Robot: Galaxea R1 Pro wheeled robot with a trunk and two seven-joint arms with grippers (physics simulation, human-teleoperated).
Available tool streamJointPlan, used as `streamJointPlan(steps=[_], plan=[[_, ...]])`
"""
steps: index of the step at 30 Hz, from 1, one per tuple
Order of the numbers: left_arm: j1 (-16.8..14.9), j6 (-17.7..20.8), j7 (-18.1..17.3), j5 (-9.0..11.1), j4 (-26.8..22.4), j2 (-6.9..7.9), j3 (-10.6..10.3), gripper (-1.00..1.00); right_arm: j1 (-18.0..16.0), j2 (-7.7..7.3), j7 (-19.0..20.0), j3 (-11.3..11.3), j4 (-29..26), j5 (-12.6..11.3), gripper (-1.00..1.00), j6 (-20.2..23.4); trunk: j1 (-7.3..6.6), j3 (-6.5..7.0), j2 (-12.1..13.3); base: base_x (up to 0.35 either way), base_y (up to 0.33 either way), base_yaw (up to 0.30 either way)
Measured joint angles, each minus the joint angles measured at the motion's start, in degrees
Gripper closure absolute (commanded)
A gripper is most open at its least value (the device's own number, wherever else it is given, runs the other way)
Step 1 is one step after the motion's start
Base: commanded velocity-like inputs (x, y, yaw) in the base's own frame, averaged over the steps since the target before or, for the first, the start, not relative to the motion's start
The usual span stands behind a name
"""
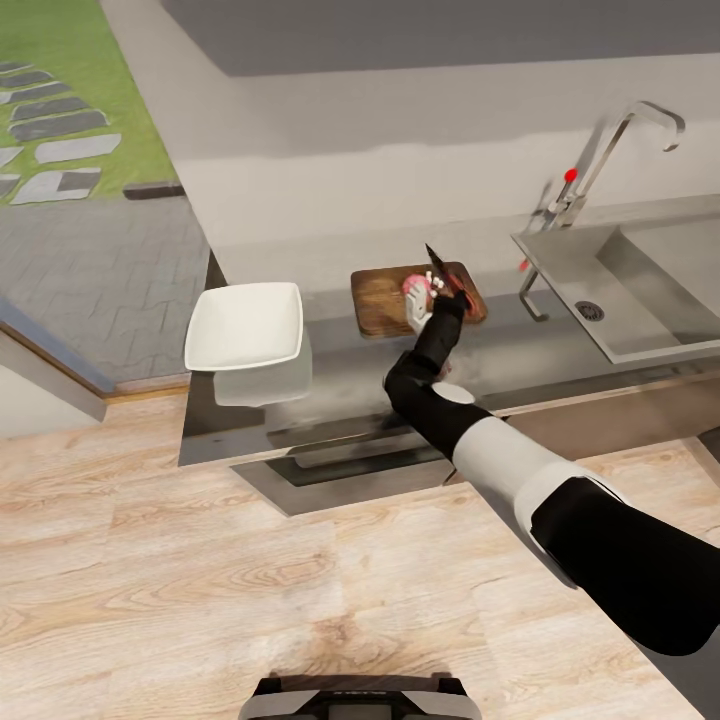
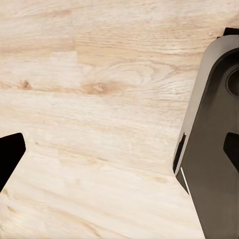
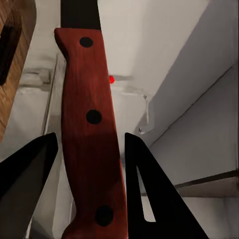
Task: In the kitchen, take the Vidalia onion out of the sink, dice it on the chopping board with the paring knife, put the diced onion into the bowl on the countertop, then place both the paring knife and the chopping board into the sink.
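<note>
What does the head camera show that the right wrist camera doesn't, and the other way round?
Head view alone: the white bowl on the countertop, the sink basin, the wood floor, the whole right arm. Right wrist view alone: three dark rivets along the knife's red handle, seen close between the gripper's fingers. Both show the knife, the chopping board and the tap with its red knob.

No text, label, brand, number or sign could be read on anything in the three views.
</note>
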Motion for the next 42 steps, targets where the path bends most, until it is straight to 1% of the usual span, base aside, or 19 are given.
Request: streamJointPlan(steps=[1,2,3,5,9,13,14,18,20,22,23,34,38,41,42], plan=[[0.0,0.0,0.0,0.0,0.0,0.0,0.0,-1.0,0.0,0.0,-0.04,-0.01,-1.75,0.11,1.0,0.14,0.0,0.0,0.0,-0.007,0.077,0.0],[-0.01,0.0,0.01,0.0,0.0,0.01,-0.01,-1.0,-0.01,0.0,-0.04,0.03,-5.3,0.48,1.0,0.4,0.0,0.0,0.0,-0.037,0.138,0.0],[-0.01,-0.01,0.01,0.0,0.0,0.04,0.0,-1.0,0.0,0.0,0.09,-0.01,-6.71,-0.01,1.0,0.28,0.0,0.0,0.0,-0.065,0.183,0.0],[0.0,-0.02,0.02,-0.01,0.0,0.01,0.0,-1.0,0.01,0.0,-0.01,0.01,-8.22,-0.08,1.0,0.32,0.01,0.0,0.01,-0.094,0.231,0.0],[0.0,-0.02,0.03,0.0,0.0,0.04,0.0,-1.0,0.01,0.0,0.3,0.0,-8.52,-0.3,1.0,0.32,0.01,0.0,0.01,-0.11,0.257,0.0],[-0.01,-0.01,0.01,0.0,0.0,0.02,0.0,-1.0,0.01,0.0,0.12,0.01,-7.92,-0.61,1.0,0.21,0.01,0.0,0.01,-0.036,0.088,0.0],[-0.02,0.0,0.0,0.0,0.0,0.01,0.0,-1.0,0.01,0.0,0.41,-0.02,-7.06,-0.62,1.0,0.21,0.01,0.0,0.01,-0.007,0.019,0.0],[-0.01,0.0,0.0,0.0,0.0,0.0,0.0,-1.0,0.02,0.0,0.25,-0.11,-0.74,-0.81,1.0,-0.01,0.01,0.0,0.01,-0.003,0.007,0.0],[-0.01,0.0,0.0,0.0,0.0,0.0,0.0,-1.0,0.01,0.0,0.22,-0.07,0.51,-0.57,1.0,0.04,0.0,0.0,0.01,-0.001,0.002,0.0],[-0.02,0.0,0.0,0.0,0.0,0.02,0.0,-1.0,0.01,0.0,0.24,-0.04,1.01,-0.27,1.0,0.14,0.0,0.0,0.0,0.0,0.0,0.0],[0.0,0.0,0.0,0.0,0.0,0.01,0.0,-1.0,0.01,0.0,0.21,-0.08,1.52,-0.56,1.0,-0.05,0.0,0.0,0.01,0.0,0.0,0.0],[0.0,0.0,0.0,-0.01,0.0,0.04,0.0,-1.0,0.01,0.0,0.19,-0.07,1.39,-0.34,1.0,-0.06,0.0,0.0,0.0,0.0,0.0,0.0],[0.0,0.0,0.0,0.0,0.0,0.01,0.0,-1.0,0.0,0.0,0.03,-0.2,-0.66,-0.15,1.0,-0.05,0.0,0.0,0.0,0.0,0.0,0.0],[0.0,0.0,0.0,-0.01,0.0,0.01,0.0,-1.0,-0.01,0.0,0.08,-0.61,-6.48,0.11,1.0,0.22,0.0,0.0,0.0,0.0,0.0,0.0],[0.0,0.0,0.0,0.0,0.0,0.01,-0.01,-1.0,-0.01,0.0,0.14,-2.19,-10.49,0.37,1.0,0.41,0.0,0.0,-0.01,0.0,0.0,0.0]])
